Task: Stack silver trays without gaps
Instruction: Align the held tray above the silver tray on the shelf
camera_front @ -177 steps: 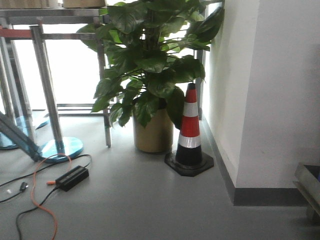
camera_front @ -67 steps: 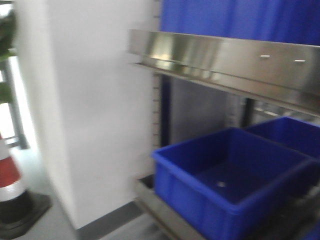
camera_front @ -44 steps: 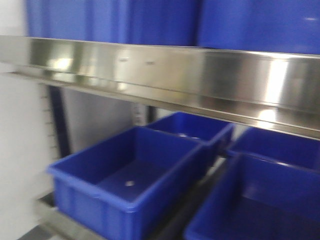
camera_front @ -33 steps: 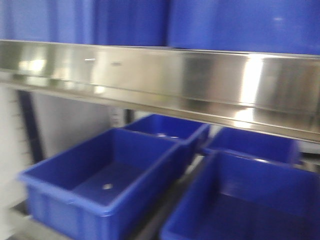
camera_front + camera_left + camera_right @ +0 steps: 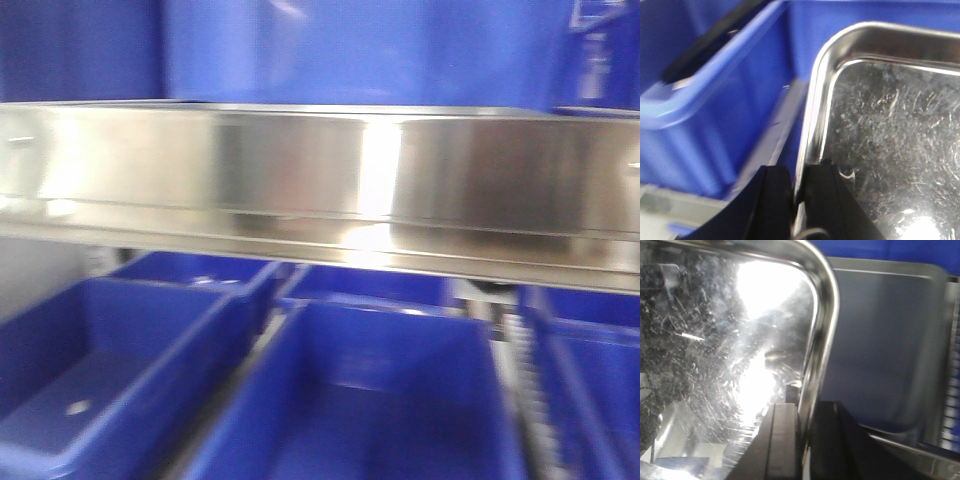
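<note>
**Base still at an angle to the rack; tray still carried, no stack yet**

Change: the front view has swung off the potted plant and traffic cone on the floor, past a white wall, and along the rack. The steel shelf rail (image 5: 320, 180) now runs across the whole frame, still sloping down to the right, with blue bins (image 5: 380, 400) below it. Judgement: the base has finished most of its turn toward the rack, so this is the carry phase. Placement has not begun.

Tray: a silver tray (image 5: 890, 125) is held off any surface.
- Left claw (image 5: 799, 200) is clamped on the rim near one rounded corner, one finger inside and one outside.
- Right claw (image 5: 802, 440) is clamped the same way on a rim near another corner (image 5: 730, 340).
- Probably one tray held at both ends, but no view shows it whole.
- A blue bin (image 5: 715, 110) lies just beside it on the left.

Hard to make out:
- The tray does not show in the front view.
- Each wrist view cuts off all but one corner.
- A grey basin (image 5: 880, 340) beside the held rim may be a second tray. Blur and blue reflections leave that open.
- No tabletop is visible.
- All frames are smeared by motion.
</note>
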